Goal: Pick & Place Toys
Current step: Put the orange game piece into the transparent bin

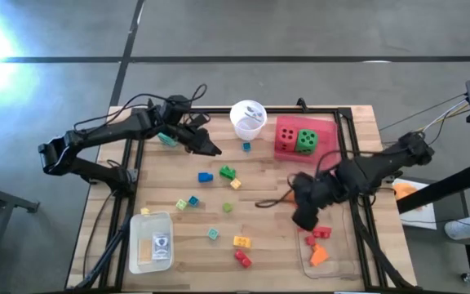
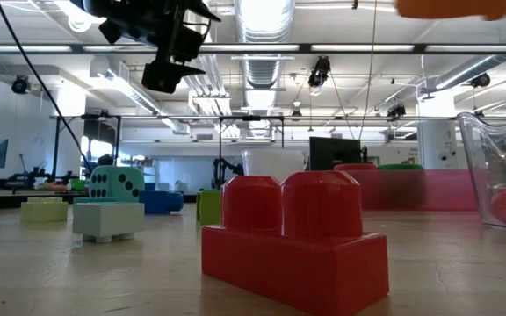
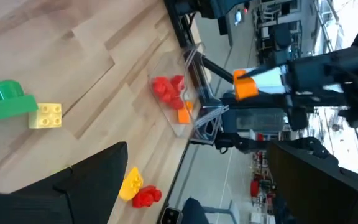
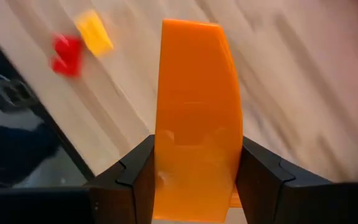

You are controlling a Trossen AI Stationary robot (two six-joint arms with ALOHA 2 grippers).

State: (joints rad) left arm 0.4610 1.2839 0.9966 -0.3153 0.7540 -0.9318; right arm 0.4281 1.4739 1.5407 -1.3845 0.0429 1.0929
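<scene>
Fingers of the right gripper (image 4: 194,186) are pinched on an orange brick (image 4: 196,118), one dark pad against each side of it, so the piece stands up between them and off the table. That gripper hangs at the near right of the wooden table (image 1: 268,208), high above the inner wall of the clear tray (image 1: 345,261). Right under and just past it, inside that tray, lie two red bricks (image 1: 317,235) and another orange piece (image 1: 319,255). A little out from the gripper on the bare boards sit a yellow brick (image 1: 241,241) and a red brick (image 1: 242,259), close together. Farther across the middle are small green (image 1: 228,172), blue (image 1: 206,176) and yellow (image 1: 235,184) bricks, scattered and apart. Behind the gripper, toward the far edge, the pink tray (image 1: 326,131) holds a red die (image 1: 287,139) and a green die (image 1: 306,141) side by side, with the white cup (image 1: 248,117) just beside it.

Over on the far left the left gripper (image 1: 210,149) hovers with its fingers spread wide and nothing between them; a teal die (image 1: 167,138) sits just under that arm. At the near left corner is a white tray (image 1: 150,242) with a card (image 1: 161,242) in it.
</scene>
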